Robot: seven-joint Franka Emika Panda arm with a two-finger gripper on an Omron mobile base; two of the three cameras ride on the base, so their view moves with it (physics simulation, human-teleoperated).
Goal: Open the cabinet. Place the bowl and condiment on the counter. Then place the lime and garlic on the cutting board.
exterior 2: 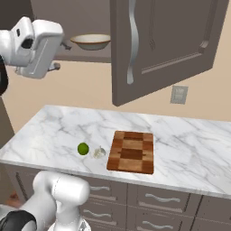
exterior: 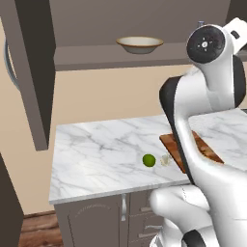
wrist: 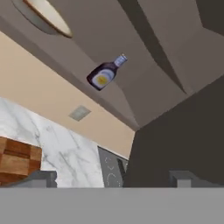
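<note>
**Cabinet open, bottle lined up, nothing moved down yet**

We had the cabinet [exterior 2: 162,49] doors swung wide, so the shelf was reachable, probably why the arm was up that high. Below it the marble desk [exterior: 96,149] ran under everything, with the cutting board [exterior 2: 131,151] lying flat and bare on it. The bowl [exterior: 139,45] sat upright on the cabinet shelf, not yet brought down. The hand [wrist: 113,179] was raised near shelf level, fingers spread wide and pinching nothing, aimed toward the condiment [wrist: 105,73] standing on the shelf beside the bowl, well apart from it. The lime [exterior 2: 83,148] and garlic [exterior 2: 99,152] lay close together on the desk just beside the board, waiting their turn, we figured.
</note>
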